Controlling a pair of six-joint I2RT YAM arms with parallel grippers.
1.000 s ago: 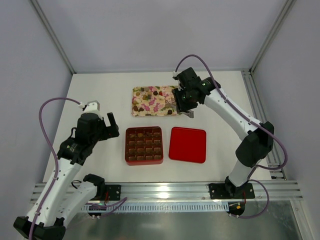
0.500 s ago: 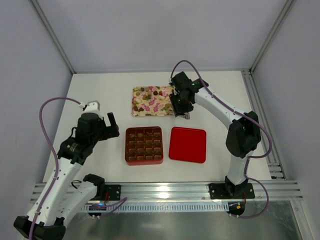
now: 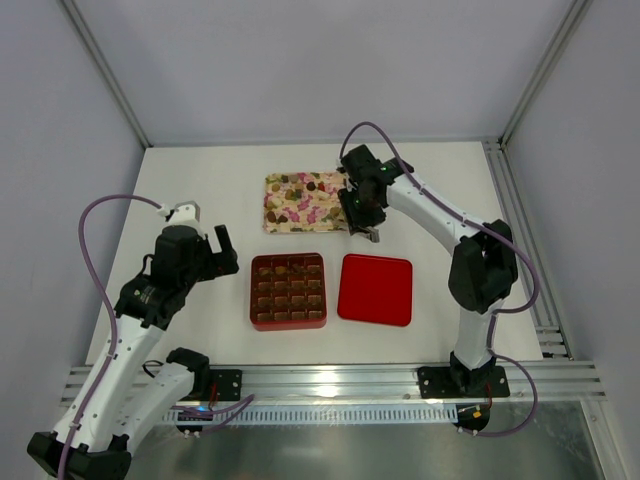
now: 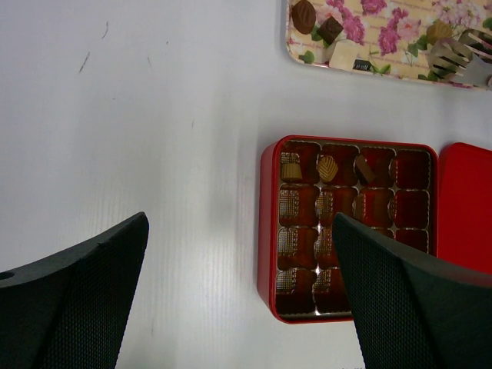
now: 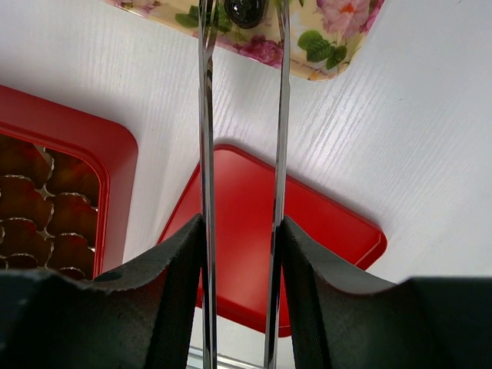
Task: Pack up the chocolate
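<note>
**Pick step: tongs over a tray piece, box barely filled**

Right gripper (image 5: 240, 231): fingers clenched on silver metal tongs (image 5: 281, 115). The blade tips straddle a dark round chocolate (image 5: 244, 11) on the pink-and-cream floral tray (image 3: 300, 210), which lies beyond the red square box (image 4: 266, 231). The blades look just apart from the piece, so probably not pinched yet.

Left gripper (image 4: 240, 254): fingers released wide, holding nothing, hovering left of the box.

Box: three pieces sit in its far row (image 4: 328, 167) and the other cells look empty. More pieces are on the tray's far edge (image 3: 300, 183). The flat red lid (image 3: 375, 290) lies just right of the box.

Next, as a judgement: squeeze the tongs on the dark piece, lift, carry it to a free cell and release gently. A small round piece could slip.

The white table (image 3: 200, 180) is matte with faint scuffs. Pale grey wall panels (image 3: 320, 60) enclose it, and an aluminium rail (image 3: 330, 380) runs on the near side of the box.
</note>
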